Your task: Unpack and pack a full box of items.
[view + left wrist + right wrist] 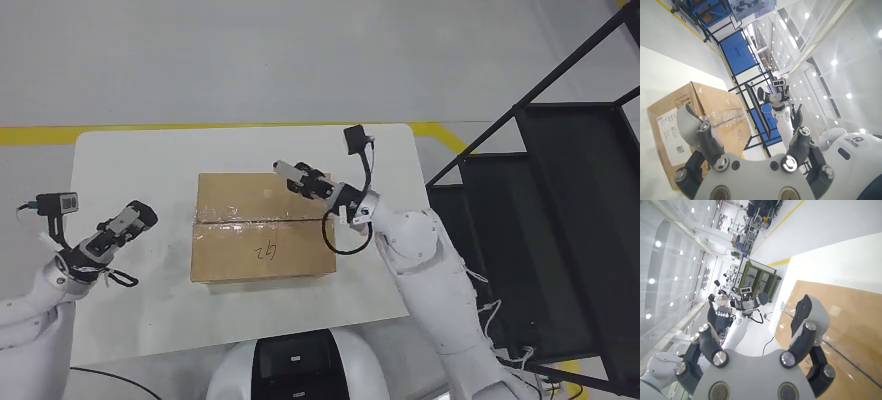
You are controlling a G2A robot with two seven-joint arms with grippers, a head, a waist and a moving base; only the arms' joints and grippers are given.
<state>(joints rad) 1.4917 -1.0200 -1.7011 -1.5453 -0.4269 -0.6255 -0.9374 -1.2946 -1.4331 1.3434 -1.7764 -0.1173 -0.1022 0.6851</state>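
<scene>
Sitting closed at the middle of the white table [140,160], the cardboard box [265,228] has clear tape [262,218] along its top seam. The right gripper [290,172] hangs over the box's far edge, fingers spread apart. The left gripper [140,215] is over bare table left of the box, likewise spread wide.

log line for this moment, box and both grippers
item: cardboard box shut, taped, on table | left gripper: open, beside box, apart | right gripper: open, over box top | step: box not yet opened
</scene>
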